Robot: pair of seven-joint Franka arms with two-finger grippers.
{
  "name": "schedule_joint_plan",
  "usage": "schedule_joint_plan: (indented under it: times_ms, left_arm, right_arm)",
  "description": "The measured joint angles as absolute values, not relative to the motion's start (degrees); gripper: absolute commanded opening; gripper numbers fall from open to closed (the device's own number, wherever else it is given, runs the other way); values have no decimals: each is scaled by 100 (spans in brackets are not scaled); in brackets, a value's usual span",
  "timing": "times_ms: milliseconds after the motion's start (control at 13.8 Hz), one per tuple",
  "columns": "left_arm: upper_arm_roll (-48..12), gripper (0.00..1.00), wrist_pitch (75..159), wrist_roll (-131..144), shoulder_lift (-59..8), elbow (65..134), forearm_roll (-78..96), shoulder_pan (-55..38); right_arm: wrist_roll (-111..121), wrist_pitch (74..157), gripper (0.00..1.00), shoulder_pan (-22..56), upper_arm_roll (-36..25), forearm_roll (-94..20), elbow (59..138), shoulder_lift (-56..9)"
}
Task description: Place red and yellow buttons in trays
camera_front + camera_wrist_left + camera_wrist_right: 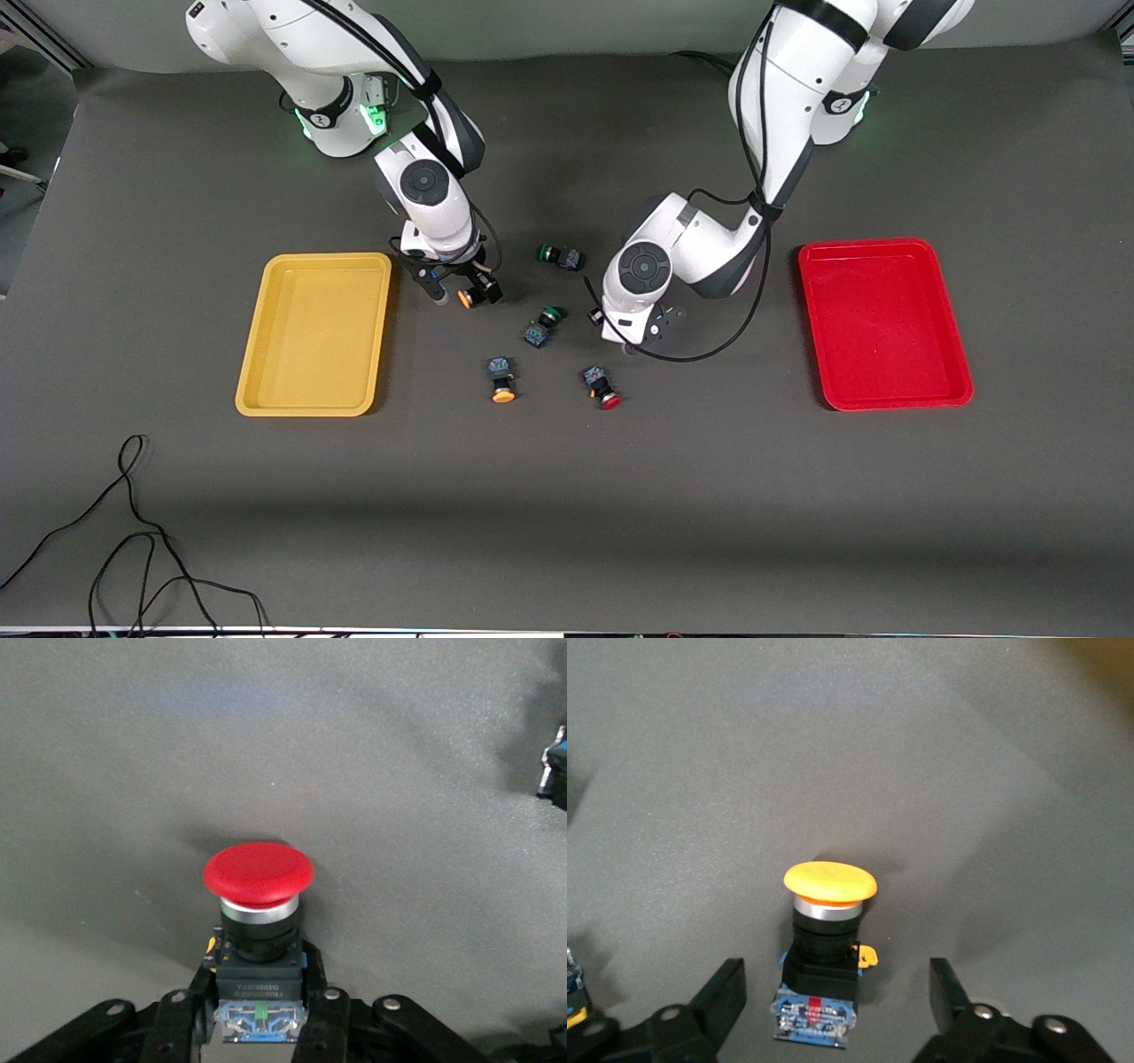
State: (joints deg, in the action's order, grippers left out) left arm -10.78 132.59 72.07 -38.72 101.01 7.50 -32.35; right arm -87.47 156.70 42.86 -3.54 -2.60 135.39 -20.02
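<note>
The left gripper [261, 1014] hides its red-capped button [258, 873] from the front, fingers clamped on it mid-bench, while the right gripper's [837, 1010] fingers stand apart around a yellow-capped button [829, 881] beside the yellow tray [314, 333].

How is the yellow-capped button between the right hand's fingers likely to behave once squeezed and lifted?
The yellow-capped button looks rigid, probably plastic, so it should not flex. Its square dark body offers flat sides to the right hand, so slipping seems unlikely. The wide round cap makes it top-heavy; lying on its side, it may pivot if nudged.
</note>
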Motion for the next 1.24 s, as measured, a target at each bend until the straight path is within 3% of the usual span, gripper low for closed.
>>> schedule_joint_plan:
  times_ms: [73, 145, 363, 581, 726, 1017, 1235]
  left_arm:
    - [-1071, 0, 13215, 7207, -3835, 10079, 758, -3223]
    - [-1061, 0, 13001, 7207, -3748, 10032, 761, -3181]
    - [-1025, 0, 11322, 6803, -3139, 9697, 746, -2820]
    - [-964, 0, 9728, 5510, -2111, 9662, 578, -2100]
    - [-918, 0, 9265, 4512, -1527, 10010, 323, -1547]
    - [-880, 0, 9896, 2702, -923, 11468, -134, -458]
    - [-866, 0, 11082, 1890, -951, 12440, -604, 212]
  right_arm:
    - [-8747, 15708, 20, 4286, -353, -255, 13539, -2012]
    - [-8747, 15755, 15, 4286, -353, -249, 13538, -2032]
    - [-8747, 15812, 14, 4289, -358, -233, 13516, -2045]
    - [-8746, 15768, 14, 4290, -365, -216, 13424, -2020]
    - [-8723, 15143, 14, 4287, -390, -199, 13159, -1831]
    - [-8224, 12509, 14, 4272, -847, -186, 11892, -1141]
    - [-7996, 11900, 14, 4242, -1003, -186, 11497, -904]
